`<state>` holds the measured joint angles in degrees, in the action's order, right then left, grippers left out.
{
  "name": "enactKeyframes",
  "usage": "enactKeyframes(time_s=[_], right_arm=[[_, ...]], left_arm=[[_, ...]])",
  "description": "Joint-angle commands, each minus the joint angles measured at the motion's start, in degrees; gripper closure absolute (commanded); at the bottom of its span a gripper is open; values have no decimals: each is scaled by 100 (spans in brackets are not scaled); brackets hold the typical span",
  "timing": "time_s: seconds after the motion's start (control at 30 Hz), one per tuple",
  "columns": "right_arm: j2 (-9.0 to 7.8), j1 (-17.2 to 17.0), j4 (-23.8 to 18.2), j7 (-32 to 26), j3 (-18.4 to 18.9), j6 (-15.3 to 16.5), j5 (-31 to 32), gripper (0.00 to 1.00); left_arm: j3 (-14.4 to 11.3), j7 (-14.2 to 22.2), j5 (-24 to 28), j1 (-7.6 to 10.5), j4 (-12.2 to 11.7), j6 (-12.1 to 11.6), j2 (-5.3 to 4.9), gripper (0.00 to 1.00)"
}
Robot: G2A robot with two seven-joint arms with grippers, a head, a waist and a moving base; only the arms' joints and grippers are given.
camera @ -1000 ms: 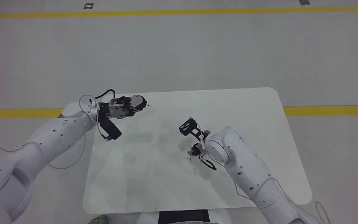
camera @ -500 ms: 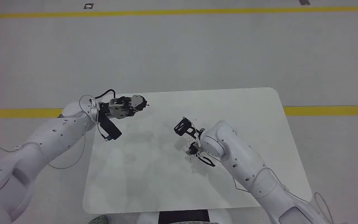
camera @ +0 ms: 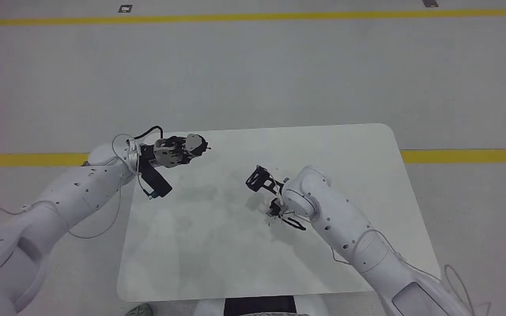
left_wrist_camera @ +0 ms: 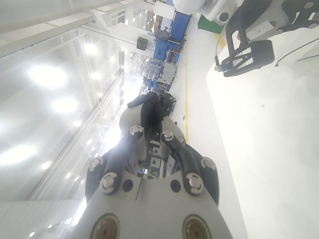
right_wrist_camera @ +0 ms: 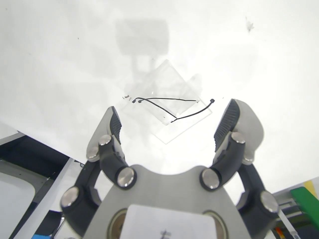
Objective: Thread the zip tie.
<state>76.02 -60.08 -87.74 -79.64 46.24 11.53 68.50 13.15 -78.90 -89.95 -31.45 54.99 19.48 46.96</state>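
Now your right gripper point(right_wrist_camera: 172, 107), spread, has shifted over the clear plate point(right_wrist_camera: 174, 133); the zip tie point(right_wrist_camera: 164, 98) on it lies ungrasped, so pickup comes next.

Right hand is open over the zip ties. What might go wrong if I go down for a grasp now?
1. The zip ties are thin and lie flat on a clear plate; the open right hand may catch the plate's edge or miss the tie.
2. The ties seem to cross and touch, so lifting one could drag another.
3. The left hand is shut, so it may not be ready to take a tie.
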Motion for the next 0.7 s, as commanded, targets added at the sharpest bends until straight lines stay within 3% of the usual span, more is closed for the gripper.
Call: enactKeyframes(time_s=[0.0,0.03,0.07,0.13,0.17,0.33,0.67], right_arm=[[-13,94,76,0,-81,26,-36,5],[-23,155,111,0,-132,16,-52,16],[-31,195,129,0,-167,5,-73,34],[-51,271,150,0,-233,-10,-107,50],[-67,312,149,0,-273,-15,-136,53],[-158,424,143,0,-421,-27,-215,61],[-437,569,115,0,-774,97,-523,60]], left_arm=[[0,0,0,0,0,0,0,100],[0,0,0,0,0,0,0,100],[0,0,0,0,0,0,0,100],[0,0,0,0,0,0,0,100],[0,0,0,0,0,0,0,100],[0,0,0,0,0,0,0,100],[0,0,0,0,0,0,0,100]])
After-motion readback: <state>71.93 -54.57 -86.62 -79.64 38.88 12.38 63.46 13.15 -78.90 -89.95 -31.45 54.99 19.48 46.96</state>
